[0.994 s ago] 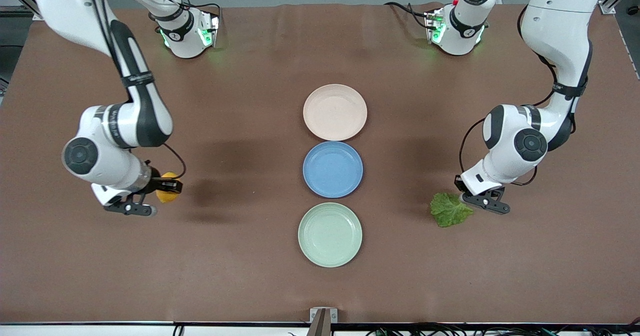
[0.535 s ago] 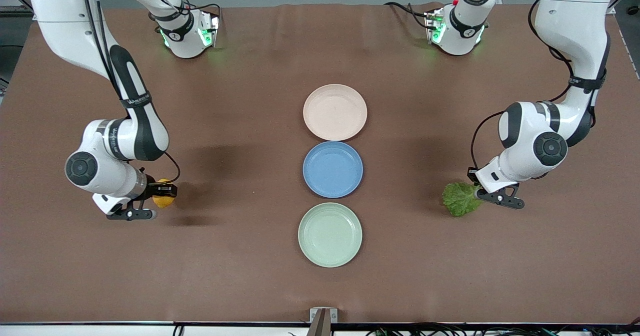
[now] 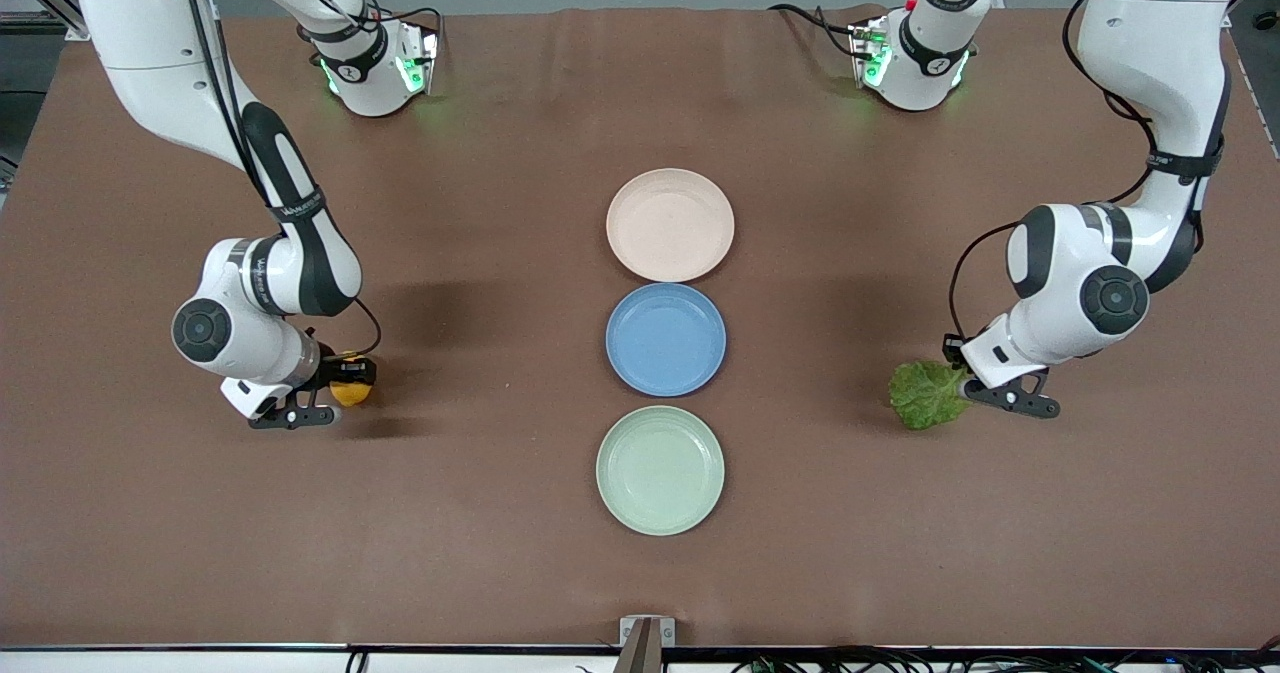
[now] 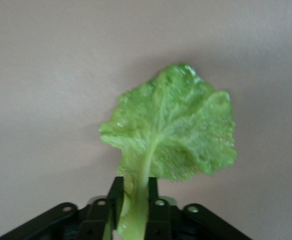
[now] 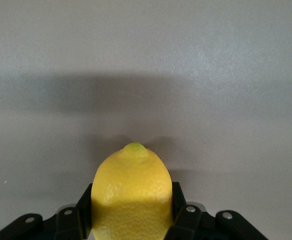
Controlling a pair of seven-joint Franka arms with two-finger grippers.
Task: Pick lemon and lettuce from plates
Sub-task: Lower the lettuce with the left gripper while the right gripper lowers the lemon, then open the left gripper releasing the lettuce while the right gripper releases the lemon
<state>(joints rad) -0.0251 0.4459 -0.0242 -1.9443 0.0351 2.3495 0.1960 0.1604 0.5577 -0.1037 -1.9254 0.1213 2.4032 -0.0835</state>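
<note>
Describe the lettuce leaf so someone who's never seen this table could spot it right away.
Start from the column of three plates mid-table and look toward the left arm's end of the brown table. There the left end effector is opening around the pale stem of the lettuce, level with the gap between the blue plate and the green one. It is the only crinkled green leaf; the right end effector grips a smooth yellow lemon.

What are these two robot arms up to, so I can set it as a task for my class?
Each arm has one food item over bare table, away from the plates. The right claw is shut on the lemon, toward the right arm's end of the table. The left claw is opening around the lettuce's pale stem, toward the left arm's end. The beige-pink plate, blue plate and pale green plate sit in a row mid-table, all with nothing on them.
</note>
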